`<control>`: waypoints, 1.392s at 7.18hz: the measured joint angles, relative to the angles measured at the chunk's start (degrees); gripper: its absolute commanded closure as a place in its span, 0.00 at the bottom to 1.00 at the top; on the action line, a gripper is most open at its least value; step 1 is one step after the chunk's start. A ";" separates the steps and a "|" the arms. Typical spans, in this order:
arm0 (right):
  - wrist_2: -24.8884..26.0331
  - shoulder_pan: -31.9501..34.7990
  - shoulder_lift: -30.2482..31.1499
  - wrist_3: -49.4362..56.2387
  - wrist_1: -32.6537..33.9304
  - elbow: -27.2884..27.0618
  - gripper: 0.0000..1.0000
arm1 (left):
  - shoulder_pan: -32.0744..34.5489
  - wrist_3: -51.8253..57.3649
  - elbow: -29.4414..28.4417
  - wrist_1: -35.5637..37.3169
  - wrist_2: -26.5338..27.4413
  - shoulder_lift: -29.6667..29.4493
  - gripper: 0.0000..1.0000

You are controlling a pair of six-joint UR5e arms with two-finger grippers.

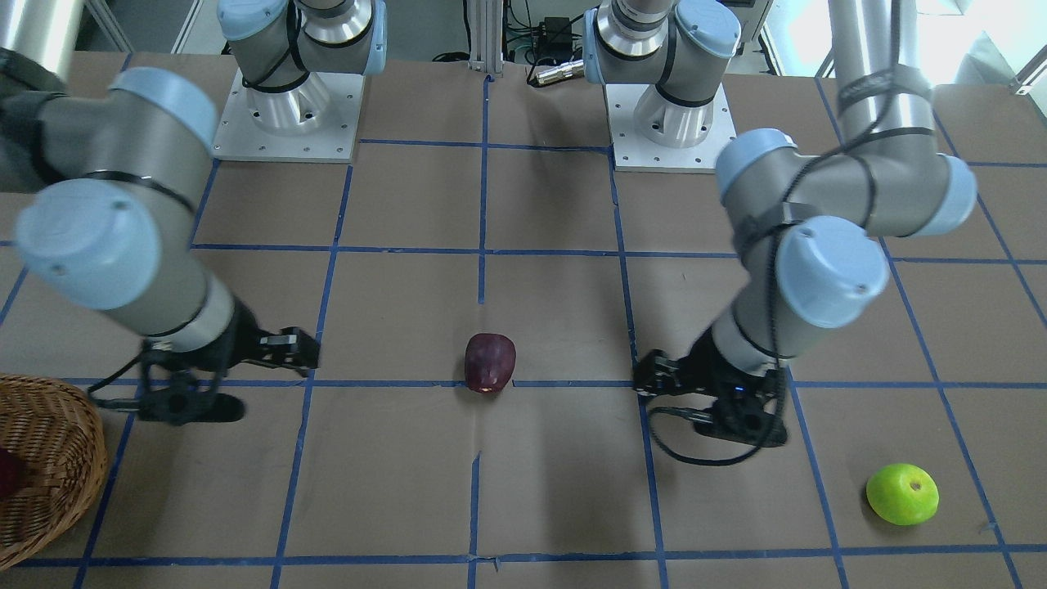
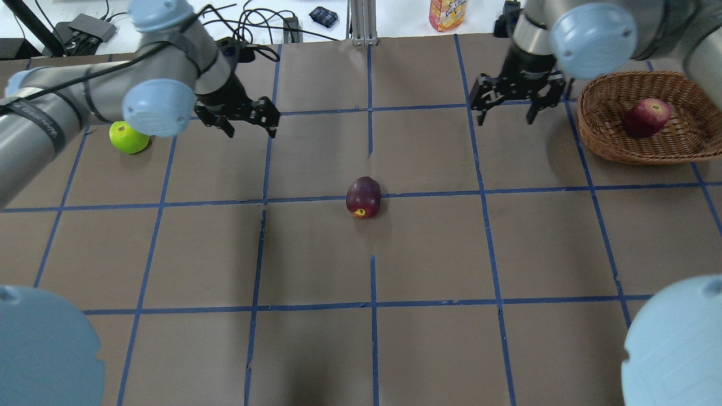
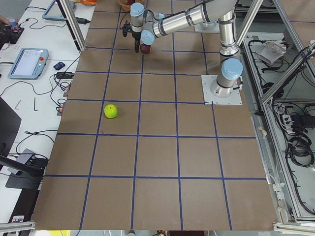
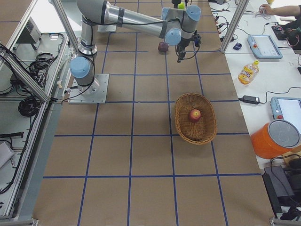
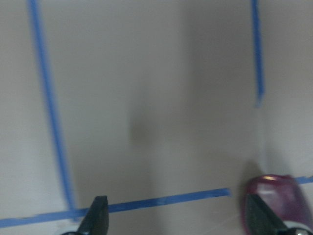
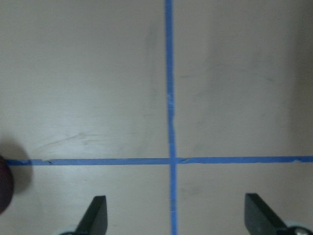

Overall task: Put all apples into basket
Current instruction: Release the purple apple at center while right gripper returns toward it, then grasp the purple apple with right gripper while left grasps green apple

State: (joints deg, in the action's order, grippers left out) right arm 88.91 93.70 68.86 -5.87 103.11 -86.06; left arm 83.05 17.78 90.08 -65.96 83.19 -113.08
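The dark purple apple (image 2: 364, 197) lies on its side at the table's middle, between both grippers; it also shows at the lower right of the left wrist view (image 5: 279, 199). The lime green apple (image 2: 128, 137) sits at the far left, beside my left arm. The red apple (image 2: 646, 117) lies inside the wicker basket (image 2: 609, 138) at the far right. My left gripper (image 2: 249, 118) is open and empty, hovering beyond and to the left of the purple apple. My right gripper (image 2: 503, 111) is open and empty, just left of the basket.
Brown table with a blue tape grid (image 2: 372, 194). A bottle of yellow liquid and cables lie past the far edge. Both arm bases (image 1: 288, 106) stand at the robot's side of the table.
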 measured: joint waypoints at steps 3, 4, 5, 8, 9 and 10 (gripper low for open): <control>0.24 15.27 -2.99 -21.52 10.15 -3.69 0.00 | -12.32 20.53 -3.74 3.02 3.44 -6.76 0.00; 0.33 17.46 -4.87 -24.90 12.23 -3.93 0.00 | -13.66 24.55 -6.51 4.31 6.09 -9.78 0.00; 0.42 19.07 -6.46 -26.22 13.71 -4.02 0.00 | -14.27 27.34 -9.79 4.83 7.35 -12.58 0.00; 0.82 20.99 -10.22 -26.57 21.08 -7.39 0.43 | -15.00 32.27 -16.13 5.04 8.13 -18.04 0.00; 1.74 21.05 -10.58 -26.27 25.38 -10.03 0.75 | -15.92 33.69 -16.66 5.05 8.13 -18.67 0.00; 2.63 21.07 -10.62 -26.08 28.70 -11.66 0.85 | -16.88 35.41 -16.85 5.00 8.56 -18.88 0.00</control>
State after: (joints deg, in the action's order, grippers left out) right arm 91.54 114.77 58.24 -31.95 131.81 -97.71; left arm 66.18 53.18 73.22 -60.96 91.76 -131.96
